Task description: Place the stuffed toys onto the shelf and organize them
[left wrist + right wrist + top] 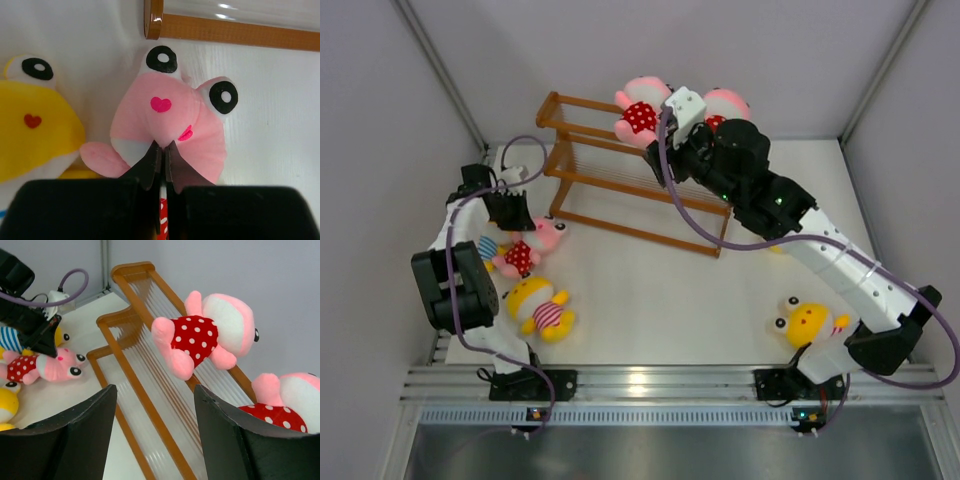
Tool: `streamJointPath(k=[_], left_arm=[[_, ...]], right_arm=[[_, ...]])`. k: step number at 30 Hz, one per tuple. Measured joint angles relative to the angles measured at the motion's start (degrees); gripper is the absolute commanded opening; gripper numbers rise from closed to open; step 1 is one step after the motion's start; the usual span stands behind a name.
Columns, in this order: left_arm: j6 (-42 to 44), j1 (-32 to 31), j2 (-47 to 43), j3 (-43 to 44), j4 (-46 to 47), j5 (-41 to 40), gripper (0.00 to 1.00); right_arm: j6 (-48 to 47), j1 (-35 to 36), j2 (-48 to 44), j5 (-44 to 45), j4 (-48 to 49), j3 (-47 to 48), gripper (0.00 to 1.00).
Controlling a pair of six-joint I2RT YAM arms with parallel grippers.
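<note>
Up on the top tier of the shelf [630, 229], the first pink toy [642, 112] and the second pink toy [725, 103] are lying a little apart. The third pink toy [528, 250] is lying on the table [650, 300] near the shelf's left foot. The left arm is bending over it, the left gripper [162, 147] pinching almost closed on its chin. The right arm is stretching across the shelf, the right gripper [155, 390] spreading wide and holding nothing. Four yellow toys are lying on the table: the blue-striped yellow toy [488, 245] and the red-striped yellow toy [542, 308] beside the left arm, the far yellow toy [807, 322] by the right arm's base, and another mostly hidden under the right arm.
</note>
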Motion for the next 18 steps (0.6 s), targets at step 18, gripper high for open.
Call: streamJointPath(k=[18], left_arm=[[-26.3, 0.2, -26.9, 12.8, -6.5, 5.9, 0.0]], right_arm=[[-26.8, 26.4, 10.1, -9.2, 23.9, -16.2, 0.74]])
